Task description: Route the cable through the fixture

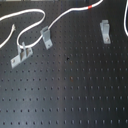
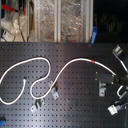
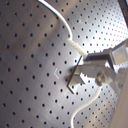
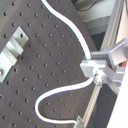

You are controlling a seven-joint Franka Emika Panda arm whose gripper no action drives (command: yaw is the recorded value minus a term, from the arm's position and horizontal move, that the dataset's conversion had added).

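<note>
The white cable (image 2: 45, 61) loops across the black pegboard; its red band (image 2: 96, 60) lies toward the second exterior view's right and shows at the top of the first exterior view (image 1: 90, 8). The fixture (image 1: 105, 30), a narrow grey clip, stands apart from the cable, which runs past it on the first exterior view's right. In the second exterior view the gripper (image 2: 116, 80) hovers just right of the fixture (image 2: 102, 89). Both wrist views show the gripper (image 4: 95, 74) shut on the cable (image 4: 65, 22), which hangs in a loop below the fingers. The fixture (image 4: 12, 47) lies off to one side.
A slanted grey clip (image 1: 45, 36) and a wider flat clip with two pegs (image 1: 21, 55) stand on the first exterior view's left, with cable curves around them. Shelves with clutter (image 2: 45, 20) rise behind the board (image 2: 75, 115). Pale parts of the gripper hover near its right edge.
</note>
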